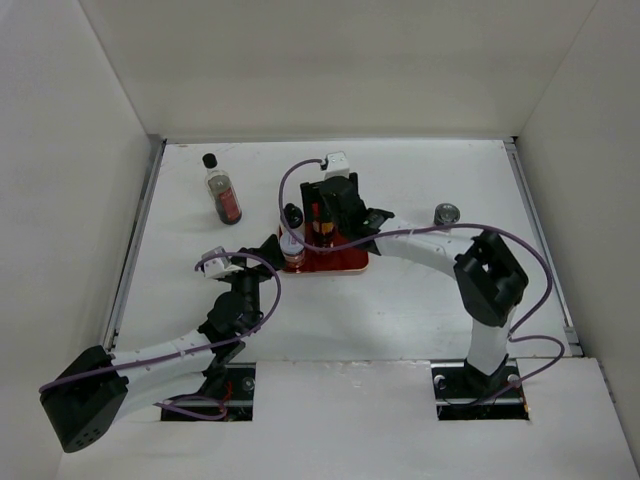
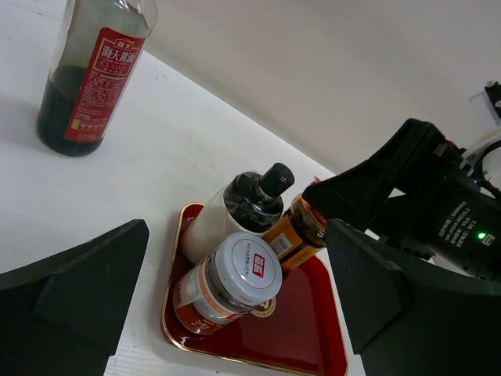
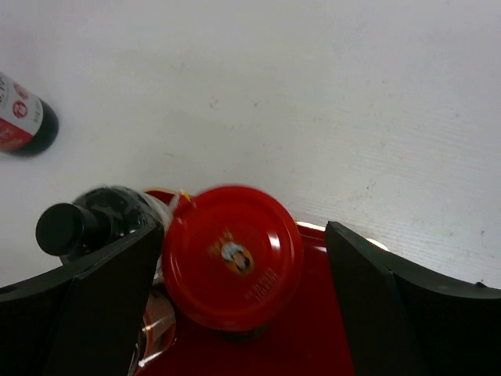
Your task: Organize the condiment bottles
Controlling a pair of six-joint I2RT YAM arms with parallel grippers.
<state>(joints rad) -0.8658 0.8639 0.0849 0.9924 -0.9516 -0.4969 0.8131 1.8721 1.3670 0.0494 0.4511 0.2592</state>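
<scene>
Seen from above, a tall clear glass bottle with a black cap and dark liquid (image 1: 221,190) stands upright on the white surface (image 1: 420,300). It is off to the far left and well apart from everything else, long axis vertical, cap pointing up. A flat red rectangular tray (image 1: 350,263) lies mid-surface. At its left end a short black-capped bottle (image 1: 293,213) and a grey-lidded jar with an orange label (image 1: 292,247) stand upright, close together. The right pincer (image 1: 322,235) hangs over the tray, and the left pincer (image 1: 268,248) sits just beside the tray's left edge. A small grey-lidded shaker (image 1: 445,212) stands alone to the right.

The right wrist camera looks straight down on a red-capped brown jar (image 3: 232,254), upright on the tray with its lid facing the lens. The fingers (image 3: 86,305) stand apart on either side of the lid. There is a plain gap at the right one; the left one is very near, and I cannot tell whether it touches.

From the left wrist, that pincer's fingers (image 2: 70,298) are spread wide with nothing gripped. Beyond them the three containers huddle at the tray's corner, caps up, and the right pincer sits over the brown jar.
</scene>
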